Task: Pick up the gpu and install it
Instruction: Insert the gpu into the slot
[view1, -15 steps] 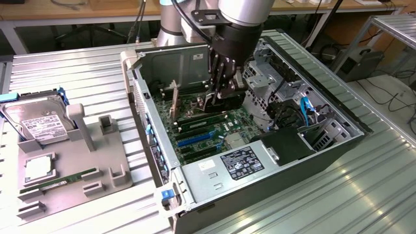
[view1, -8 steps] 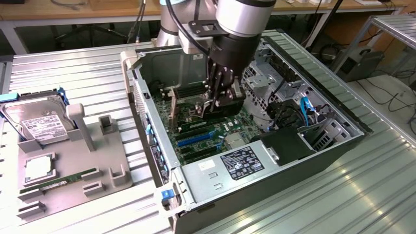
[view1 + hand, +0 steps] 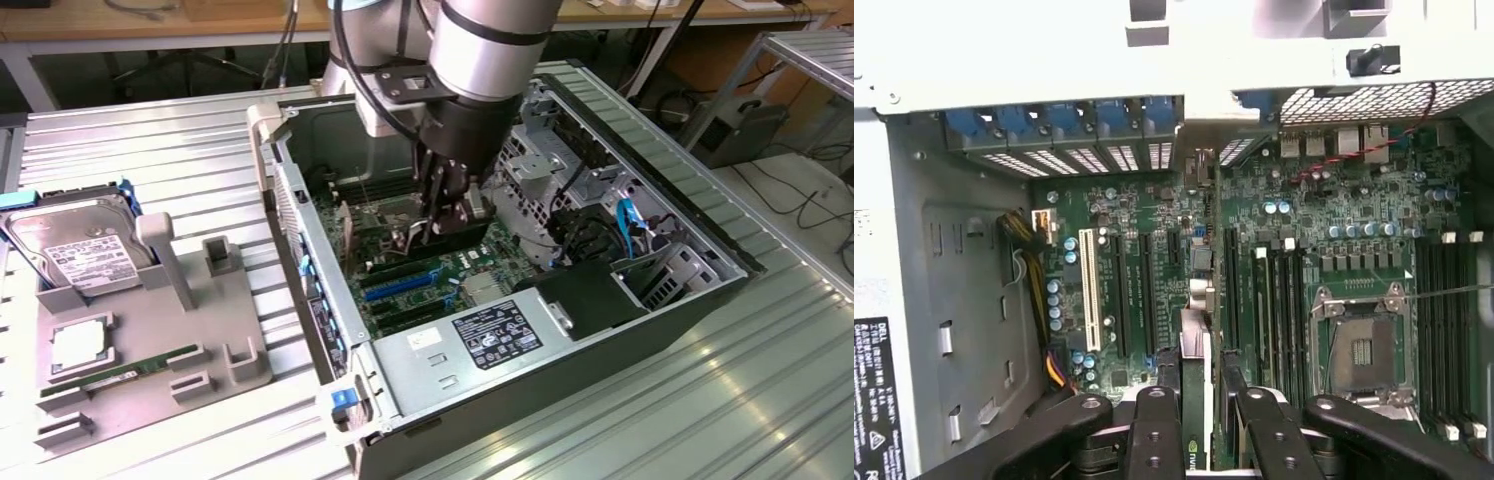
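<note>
1. gpu (image 3: 1194, 395) stands edge-on inside the open computer case (image 3: 641, 150), over the motherboard's (image 3: 1154, 220) expansion slots.
2. gripper (image 3: 447, 225) clamps it from 2 sides, holding the card vertical, likely so its lower edge can line up with a slot.

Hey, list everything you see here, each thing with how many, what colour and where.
computer case: one, grey, open, centre
motherboard: one, green, inside the case
power supply: one, silvery, inside the case
holder: one, grey, exterior view's left
hard drive: one, silver, white label, in the holder
memory stick: one, green, in the holder
gpu: one, black, edge-on above the motherboard
arm: one, silver and black, reaching into the case
gripper: one, black, shut on the gpu
</note>
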Controlling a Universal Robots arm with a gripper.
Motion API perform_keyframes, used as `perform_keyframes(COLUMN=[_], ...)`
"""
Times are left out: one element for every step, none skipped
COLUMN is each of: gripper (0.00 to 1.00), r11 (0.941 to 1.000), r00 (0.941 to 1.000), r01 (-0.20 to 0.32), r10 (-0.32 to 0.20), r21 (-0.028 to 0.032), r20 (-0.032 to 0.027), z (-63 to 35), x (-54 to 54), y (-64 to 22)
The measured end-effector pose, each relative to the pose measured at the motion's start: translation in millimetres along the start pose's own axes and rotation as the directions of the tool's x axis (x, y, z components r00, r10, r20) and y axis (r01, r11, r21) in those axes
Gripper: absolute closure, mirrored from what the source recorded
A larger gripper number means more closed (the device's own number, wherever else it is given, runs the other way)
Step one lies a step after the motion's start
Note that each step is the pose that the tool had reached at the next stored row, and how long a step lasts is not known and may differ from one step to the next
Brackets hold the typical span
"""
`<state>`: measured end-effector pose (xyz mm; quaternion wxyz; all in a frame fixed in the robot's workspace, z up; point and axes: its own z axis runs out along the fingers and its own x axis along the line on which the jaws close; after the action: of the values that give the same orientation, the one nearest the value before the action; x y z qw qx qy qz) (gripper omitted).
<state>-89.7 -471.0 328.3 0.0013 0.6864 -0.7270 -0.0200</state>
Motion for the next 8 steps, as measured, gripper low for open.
perform_keyframes(gripper=[0.74, 0.74, 0.74, 0.74, 0.74, 0.74, 0.74, 0.74], r11=[1.0, 1.0, 0.9999, 0.9999, 0.9998, 0.9997, 0.9997, 0.9996], r00=[1.0, 0.9999, 0.9999, 0.9999, 0.9998, 0.9997, 0.9997, 0.9996], r01=[0.005, 0.01, 0.013, 0.016, 0.019, 0.023, 0.025, 0.027], r10=[-0.005, -0.01, -0.013, -0.016, -0.019, -0.023, -0.025, -0.027], r21=[0.0, 0.0001, 0.0002, 0.0005, 0.0009, 0.0014, 0.0018, 0.0021], r20=[0.0017, 0.0023, 0.0024, 0.0024, 0.0024, 0.0024, 0.0026, 0.003], z=[3.2, 5.7, 7.0, 8.3, 9.4, 10.6, 11.8, 12.9], x=[0.1, 0.1, 0.1, 0.2, 0.2, 0.2, 0.2, 0.2], y=[0.9, 1.5, 1.8, 2.0, 2.1, 2.3, 2.3, 2.3])
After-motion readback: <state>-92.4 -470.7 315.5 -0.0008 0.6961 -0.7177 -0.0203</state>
